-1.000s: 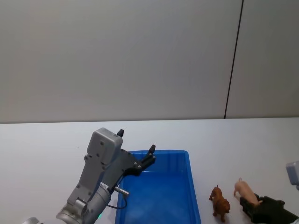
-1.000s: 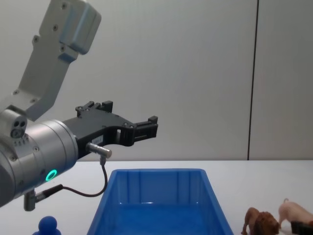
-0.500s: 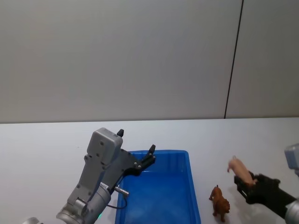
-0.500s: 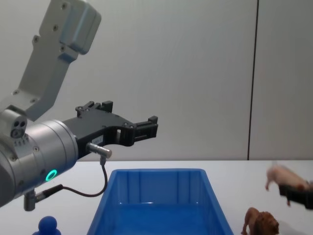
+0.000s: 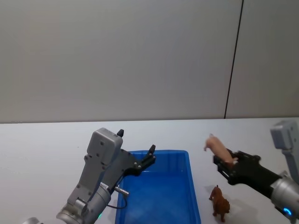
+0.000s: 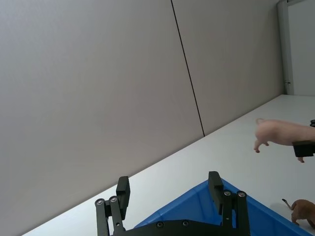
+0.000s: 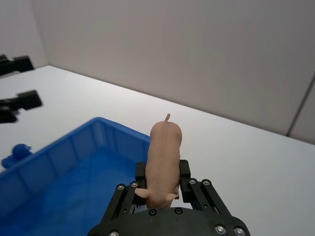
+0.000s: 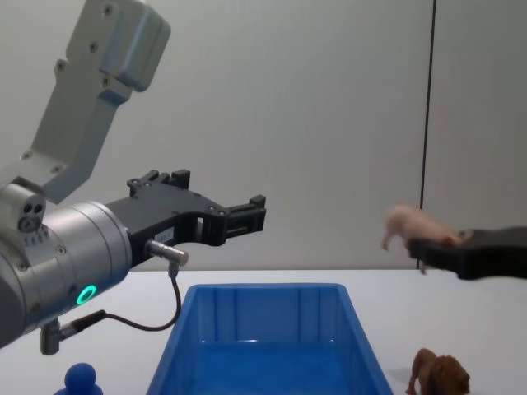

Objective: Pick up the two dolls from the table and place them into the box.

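While the left claw (image 6: 169,184) gapes above the ribbed blue box (image 5: 161,152), the right claw (image 5: 226,163) clamps the smooth pink pig (image 5: 217,146)

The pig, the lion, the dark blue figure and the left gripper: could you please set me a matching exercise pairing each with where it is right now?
Things:
1. pig
2. lion
3. dark blue figure
4. left gripper

Places:
A. on the table, left of the bin
B. open, raised by the bin's far left corner
C. in the air, clamped in the right gripper
D. standing on the table, right of the bin

Pairs: 1-C, 2-D, 3-A, 4-B
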Robot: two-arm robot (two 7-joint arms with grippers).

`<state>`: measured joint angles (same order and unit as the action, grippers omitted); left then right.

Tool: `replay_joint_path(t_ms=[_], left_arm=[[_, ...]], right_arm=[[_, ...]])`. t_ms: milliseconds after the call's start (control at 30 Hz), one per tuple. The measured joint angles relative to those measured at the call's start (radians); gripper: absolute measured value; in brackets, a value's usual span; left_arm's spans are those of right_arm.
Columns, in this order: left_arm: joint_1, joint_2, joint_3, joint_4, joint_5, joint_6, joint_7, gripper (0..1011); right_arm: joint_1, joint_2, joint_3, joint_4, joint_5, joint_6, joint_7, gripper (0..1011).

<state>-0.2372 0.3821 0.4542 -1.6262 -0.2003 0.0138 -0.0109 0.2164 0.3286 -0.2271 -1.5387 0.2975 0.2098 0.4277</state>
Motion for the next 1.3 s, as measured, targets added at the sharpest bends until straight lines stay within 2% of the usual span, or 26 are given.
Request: replay_joint_path(t_ms=[367,467,500,633,700,900,1067,1300], left_arm=[[0.000,0.000,0.000,0.000,0.000,0.000,0.000,1002],[0.000,0.000,0.000,0.000,0.000,0.000,0.000,1002],[0.000,0.000,0.000,0.000,0.000,0.000,0.000,1002],[0.000,0.000,0.000,0.000,0.000,0.000,0.000,1002],[0.000,0.000,0.000,0.000,0.000,0.000,0.000,1002],[0.000,0.000,0.000,0.000,0.000,0.000,0.000,1002],[0.000,0.000,0.000,0.000,0.000,0.000,0.000,1002],[0.000,0.000,0.000,0.000,0.000,0.000,0.000,1002]], right_arm=[[0.075,-0.053,-0.046,0.033,-0.033,0.045,0.120,368],[0.086,-0.063,-0.055,0.043,-0.038,0.052,0.135,429],[0.092,-0.068,-0.061,0.048,-0.041,0.057,0.145,490],[0.099,-0.075,-0.070,0.057,-0.046,0.064,0.159,592],[0.104,-0.080,-0.077,0.062,-0.048,0.066,0.167,676],[0.107,-0.080,-0.081,0.065,-0.052,0.063,0.170,844],[0.097,-0.064,-0.074,0.057,-0.049,0.050,0.159,991],[0.060,-0.028,-0.053,0.026,-0.024,0.034,0.125,1001]])
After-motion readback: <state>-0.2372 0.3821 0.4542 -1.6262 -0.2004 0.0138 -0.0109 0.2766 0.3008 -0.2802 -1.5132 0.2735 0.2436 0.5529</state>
